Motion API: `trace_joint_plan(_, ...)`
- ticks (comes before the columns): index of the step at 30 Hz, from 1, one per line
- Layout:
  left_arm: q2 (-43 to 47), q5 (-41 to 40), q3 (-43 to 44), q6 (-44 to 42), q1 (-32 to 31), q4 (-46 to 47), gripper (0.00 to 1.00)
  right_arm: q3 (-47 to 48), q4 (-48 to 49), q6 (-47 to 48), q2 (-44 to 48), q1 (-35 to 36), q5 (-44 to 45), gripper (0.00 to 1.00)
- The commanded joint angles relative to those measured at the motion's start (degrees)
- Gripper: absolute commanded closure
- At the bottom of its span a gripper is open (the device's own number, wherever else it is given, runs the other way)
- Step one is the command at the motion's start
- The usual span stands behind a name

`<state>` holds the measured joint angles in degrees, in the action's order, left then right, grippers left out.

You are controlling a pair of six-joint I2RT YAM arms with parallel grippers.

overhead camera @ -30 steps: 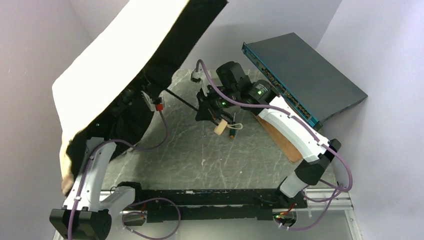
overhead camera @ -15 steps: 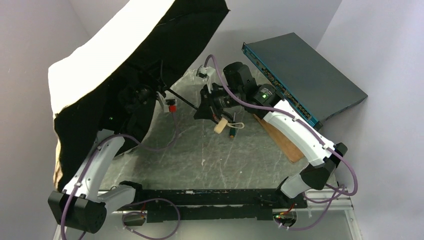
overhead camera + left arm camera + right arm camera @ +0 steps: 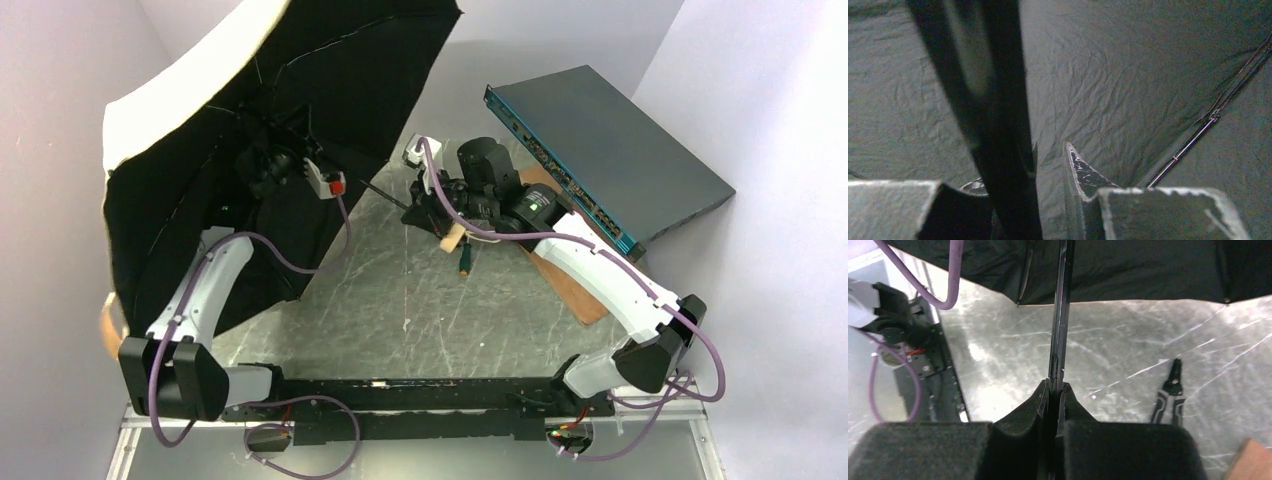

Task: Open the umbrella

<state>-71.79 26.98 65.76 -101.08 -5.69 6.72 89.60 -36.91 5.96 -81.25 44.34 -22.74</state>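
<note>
The umbrella (image 3: 300, 110) stands spread wide over the back left of the table (image 3: 400, 320), tipped on its side. Its black lining faces the arms and a pale strip of outer cloth shows along the top edge. It looks nearly or fully open, though I can't see whether the slider has clicked into its catch.

The right gripper (image 3: 1054, 386) is pinched tight on the thin dark shaft (image 3: 1060, 315), just above the cream handle (image 3: 454, 238), which hangs over the table. The left gripper (image 3: 1050, 160) is deep inside the canopy. A narrow gap shows between its fingertips and a blurred dark bar crosses close in front of its camera, so I cannot tell if it has hold of anything.

To finish well, I'd say the right side should act as a firm anchor, holding the shaft without twisting it. The left should press straight along the shaft towards the crown, never sideways, until the ribs (image 3: 1193, 140) go taut. It also has to stay clear of those thin ribs and the cloth, which would snag easily. The canopy sits close to the left wall, so swinging it could catch there. A pair of pliers (image 3: 1170, 392) lies on the table under the handle, a reason not to lower it.
</note>
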Motion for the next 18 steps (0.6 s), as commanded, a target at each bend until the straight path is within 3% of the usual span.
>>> trace_joint_plan(1, -3.5, -11.9, 6.3, 1.1, 12.2, 9.8, 0.70, -3.0, -14.9, 11.2, 6.8, 1.3, -5.2, 1.00)
trace_joint_plan(18, -7.9, -7.0, 11.0, 0.0, 20.3, 12.9, 0.74, -5.7, -20.9, 14.3, 5.8, 1.2, -0.6, 1.00)
